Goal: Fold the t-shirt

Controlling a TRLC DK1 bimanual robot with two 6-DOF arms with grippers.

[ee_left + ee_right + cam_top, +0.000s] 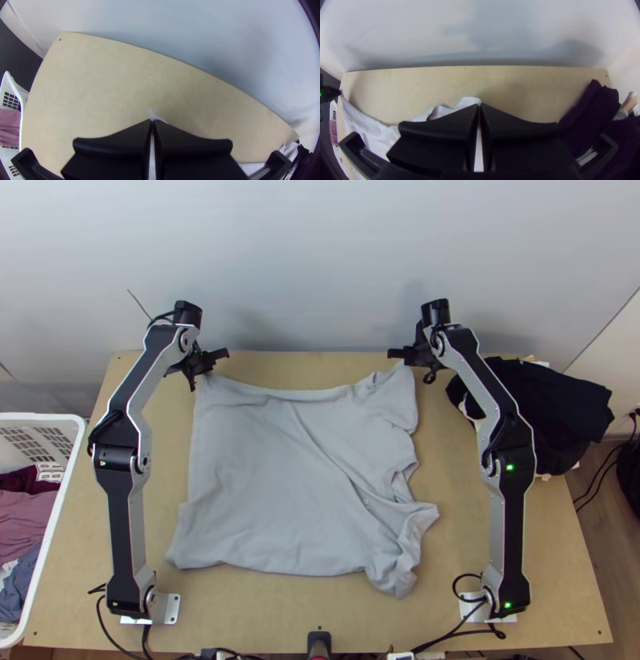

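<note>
The t-shirt (264, 476) lies spread, all folding seems to remain, left pincer (152, 120) and right pincer (479, 104) closed on its far edge

T-shirt (264, 476): matt grey cloth, creased toward the table's (256, 612) right edge. My fingers (116, 143): black, matt, smooth. I log the tabletop as smooth pale wood. Off its left edge, basket (78, 444): smooth white plastic. Far right corner, dark garments (552, 404): matt cloth.

The table's far edge (304, 358), beyond left gripper (206, 362) and right gripper (409, 354), is shared by the steep top view and close wrist views.
</note>
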